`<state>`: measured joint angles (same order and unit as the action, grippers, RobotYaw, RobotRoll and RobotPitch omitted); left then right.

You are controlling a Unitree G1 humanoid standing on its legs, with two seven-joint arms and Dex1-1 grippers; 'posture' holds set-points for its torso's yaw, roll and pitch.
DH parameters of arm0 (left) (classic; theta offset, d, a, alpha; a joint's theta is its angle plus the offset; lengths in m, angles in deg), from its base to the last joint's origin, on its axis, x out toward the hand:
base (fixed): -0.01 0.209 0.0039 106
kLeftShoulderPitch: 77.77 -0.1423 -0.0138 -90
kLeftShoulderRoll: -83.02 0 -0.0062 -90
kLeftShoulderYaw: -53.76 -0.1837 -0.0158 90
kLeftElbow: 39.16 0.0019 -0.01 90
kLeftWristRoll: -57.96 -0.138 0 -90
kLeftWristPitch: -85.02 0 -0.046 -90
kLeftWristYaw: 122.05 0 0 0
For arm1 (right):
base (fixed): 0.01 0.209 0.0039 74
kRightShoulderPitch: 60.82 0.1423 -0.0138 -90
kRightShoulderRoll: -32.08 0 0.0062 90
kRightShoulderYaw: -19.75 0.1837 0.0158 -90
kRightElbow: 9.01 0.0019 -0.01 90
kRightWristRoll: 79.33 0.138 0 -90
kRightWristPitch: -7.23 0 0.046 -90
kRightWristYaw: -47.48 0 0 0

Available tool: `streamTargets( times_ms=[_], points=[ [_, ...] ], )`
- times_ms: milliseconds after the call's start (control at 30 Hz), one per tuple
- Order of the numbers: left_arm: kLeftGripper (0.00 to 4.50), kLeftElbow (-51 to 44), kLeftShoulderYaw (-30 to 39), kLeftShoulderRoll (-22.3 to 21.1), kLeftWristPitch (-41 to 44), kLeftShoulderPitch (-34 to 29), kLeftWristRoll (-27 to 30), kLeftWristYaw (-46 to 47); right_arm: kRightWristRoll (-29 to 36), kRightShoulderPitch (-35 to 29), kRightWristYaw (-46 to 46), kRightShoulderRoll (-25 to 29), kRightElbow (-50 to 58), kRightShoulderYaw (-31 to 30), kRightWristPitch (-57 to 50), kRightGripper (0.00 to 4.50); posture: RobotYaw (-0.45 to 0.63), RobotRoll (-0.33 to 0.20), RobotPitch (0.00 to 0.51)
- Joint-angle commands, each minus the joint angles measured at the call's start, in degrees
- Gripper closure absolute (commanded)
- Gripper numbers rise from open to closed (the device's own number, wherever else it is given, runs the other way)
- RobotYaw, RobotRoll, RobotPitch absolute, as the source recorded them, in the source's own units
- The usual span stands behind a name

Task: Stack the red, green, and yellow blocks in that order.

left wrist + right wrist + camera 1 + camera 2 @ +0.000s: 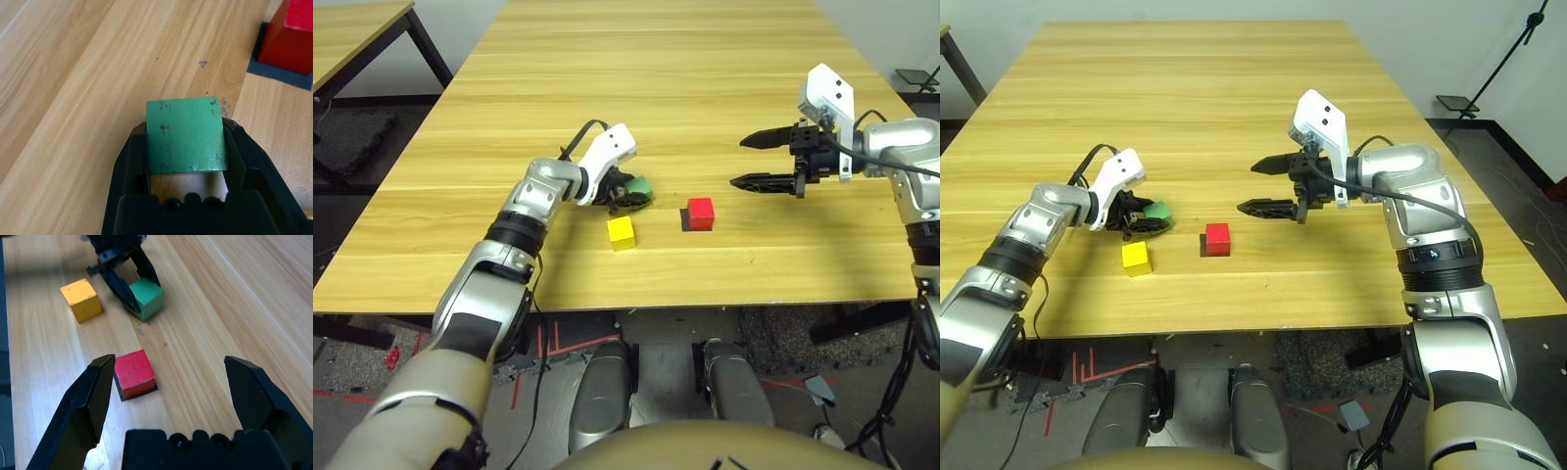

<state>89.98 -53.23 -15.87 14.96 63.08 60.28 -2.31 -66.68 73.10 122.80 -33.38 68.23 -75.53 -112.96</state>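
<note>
Wooden table (705,88), left claw (188,147) gripping green block (186,134), right claw (171,391) open

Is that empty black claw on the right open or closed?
Open. The right gripper has its two black fingers spread wide apart, nothing between them, above the small red cube.

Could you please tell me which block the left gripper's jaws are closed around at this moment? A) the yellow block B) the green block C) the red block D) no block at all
B: the left gripper has its jaws pressed against two opposite sides of the green block, while the red block and yellow block sit free on the table.
</note>
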Motion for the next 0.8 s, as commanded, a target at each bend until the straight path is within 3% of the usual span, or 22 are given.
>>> streamTargets(
  times_ms=[33,200,333,800],
  points=[
    [2.4,-10.23,0.53,0.47,6.84,2.66,1.92,-2.64,1.1,-2.29,0.95,2.17,-0.99,1.17,1.33,0.0,0.2,-0.095,0.063],
    [2.4,-24.85,-0.92,2.93,18.87,2.66,5.26,-3.45,1.34,-5.62,-0.08,3.84,-0.53,2.3,0.91,0.0,0.18,-0.08,0.066],
    [2.4,-28.84,-3.23,4.74,20.44,0.93,5.85,-3.72,1.9,-7.69,-1.37,4.09,1.21,2.99,-0.15,0.0,0.15,-0.074,0.066],
    [2.4,-16.13,-6.09,8.12,9.25,1.81,3.39,-4.94,5.33,-12.41,-6.38,5.21,9.84,5.12,-6.37,0.0,0.09,-0.068,0.062]
  ],
)
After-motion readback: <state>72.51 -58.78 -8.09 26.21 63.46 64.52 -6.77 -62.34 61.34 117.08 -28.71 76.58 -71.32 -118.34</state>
